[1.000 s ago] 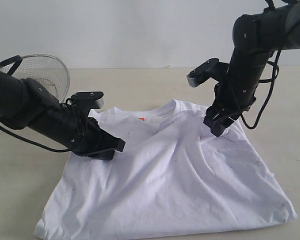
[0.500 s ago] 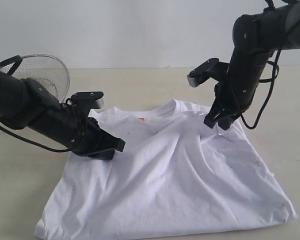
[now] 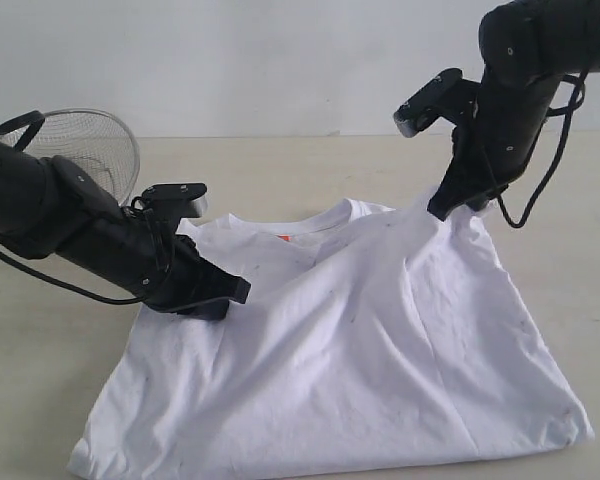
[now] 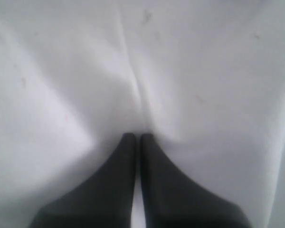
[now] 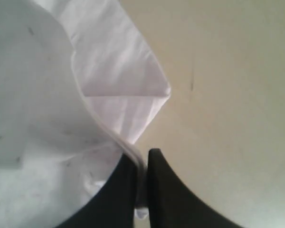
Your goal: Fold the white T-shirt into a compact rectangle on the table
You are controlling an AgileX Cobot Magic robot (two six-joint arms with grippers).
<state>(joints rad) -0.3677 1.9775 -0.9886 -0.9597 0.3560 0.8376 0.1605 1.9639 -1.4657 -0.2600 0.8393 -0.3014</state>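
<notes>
Bright, even light with soft shadows; the shirt [image 4: 190, 71] looks washed out and blurred in both wrist views.

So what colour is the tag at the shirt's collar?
Orange; the tag shows best in the exterior view.

A plain pale wall [image 3: 280, 60] runs behind everything, bare and evenly lit. In front of it spreads a wide beige counter [image 3: 310, 165], matte, under soft light that throws only faint shadows. A round wire-mesh basket [image 3: 95, 150] sits toward its far left.
</notes>
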